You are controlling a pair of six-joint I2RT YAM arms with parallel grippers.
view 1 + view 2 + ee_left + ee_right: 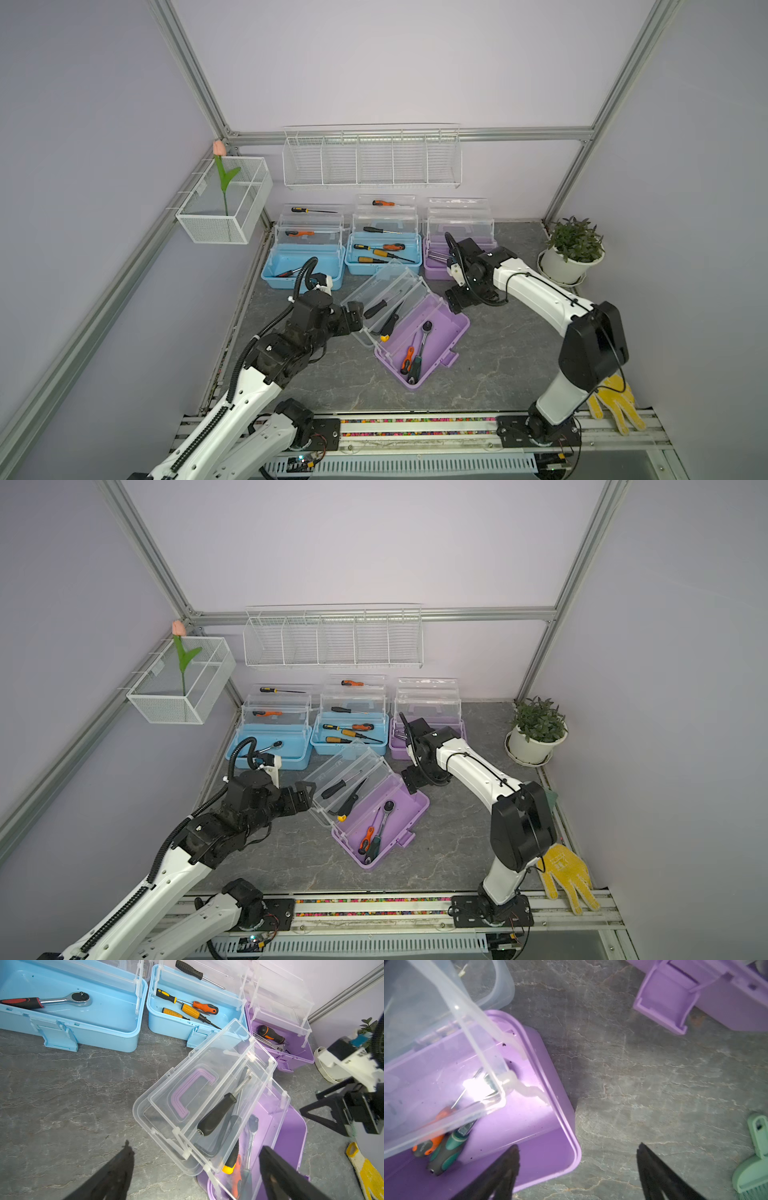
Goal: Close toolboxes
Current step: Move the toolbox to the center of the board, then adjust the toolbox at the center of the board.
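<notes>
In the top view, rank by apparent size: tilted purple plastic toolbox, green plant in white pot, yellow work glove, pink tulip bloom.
1. Tilted purple plastic toolbox
2. Green plant in white pot
3. Yellow work glove, partly behind the right arm
4. Pink tulip bloom

A robotics lab cell: an aluminium-profile frame (195,79) with plain lilac panels (395,62) boxes in a marble-patterned tabletop (498,353), and the left arm (249,395) and right arm (536,291) are mounted on a front rail (415,428).

You face pale lilac walls (415,62) framed in aluminium rails (519,133). Your grey marbled floor (498,365) holds a potted plant (575,243) at two o'clock.
</notes>
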